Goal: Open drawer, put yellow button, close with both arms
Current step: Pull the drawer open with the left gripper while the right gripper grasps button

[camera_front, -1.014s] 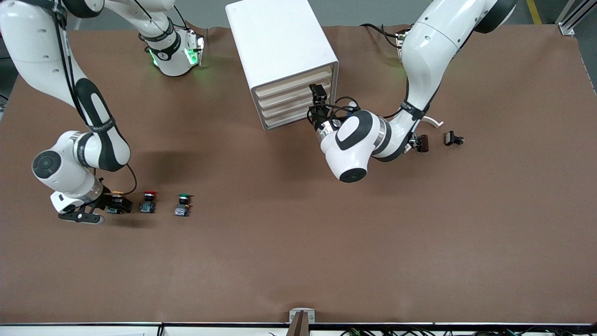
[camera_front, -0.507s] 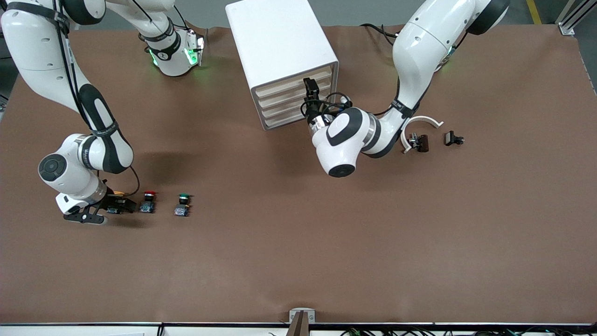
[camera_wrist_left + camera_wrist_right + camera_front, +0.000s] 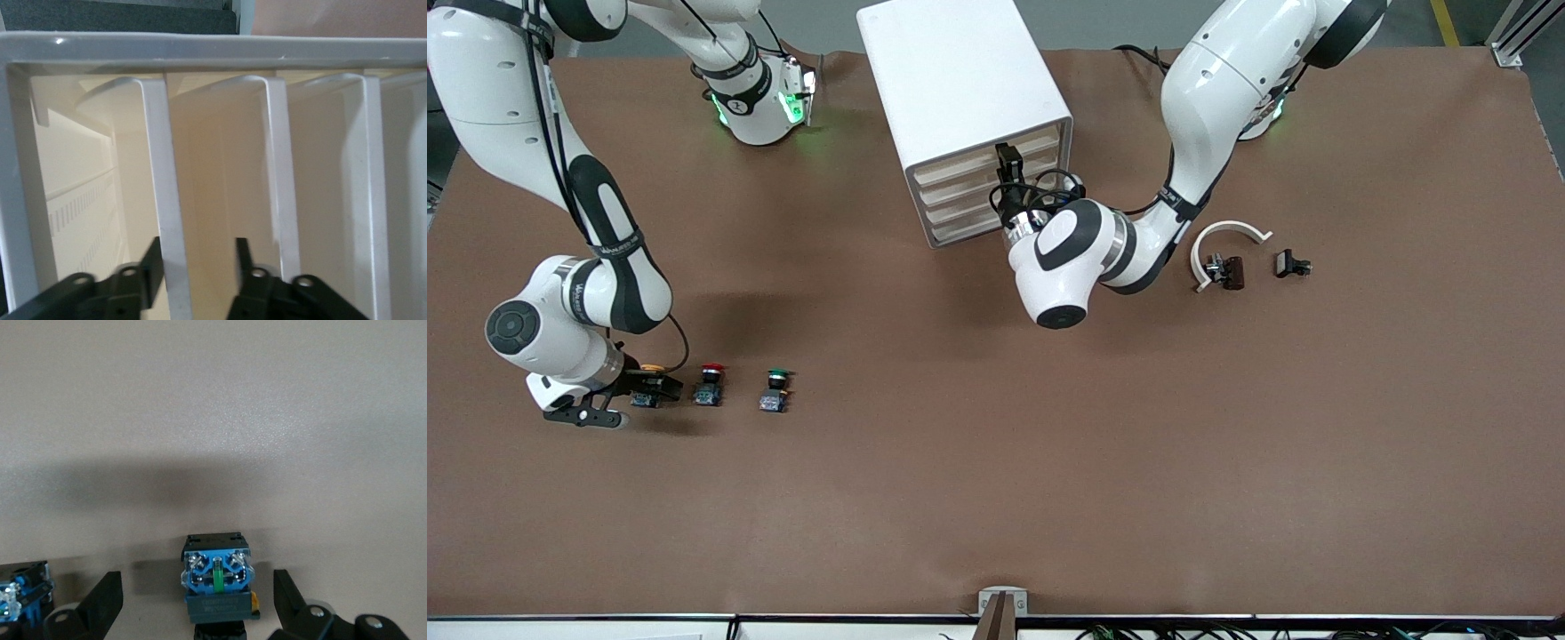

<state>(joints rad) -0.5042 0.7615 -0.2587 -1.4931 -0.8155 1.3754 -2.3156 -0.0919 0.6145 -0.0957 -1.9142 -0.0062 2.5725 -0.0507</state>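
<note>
A: Left end effector [image 3: 1003, 171] is up against the cream fronts of the white cabinet [image 3: 960, 80]. The front view only shows it at the stack; the left wrist view shows one finger [image 3: 152, 267] on each side of a drawer [image 3: 170, 220] front's lip, partly closed around it with a little gap left on each side.

B: And the drawers themselves?

A: All four sit flush in the cabinet, but parts of their insides show past the front lips.

B: Right end effector [image 3: 649, 388]?

A: Low over the tabletop [image 3: 996, 462] at the right arm's end, fingers spread wide around the yellow button [image 3: 650, 378], not touching it. In the front view the yellow cap and part of the blue base show past the black fingers. The right wrist view gives the button's blue base [image 3: 217, 572] lying between the two fingers, with clear space on both sides.

B: What else is there?

A: A red button [image 3: 710, 384] just beside the yellow one, then a green button [image 3: 775, 389]. Toward the left arm's end, a white curved piece [image 3: 1227, 242] and two small dark parts [image 3: 1291, 263].
</note>
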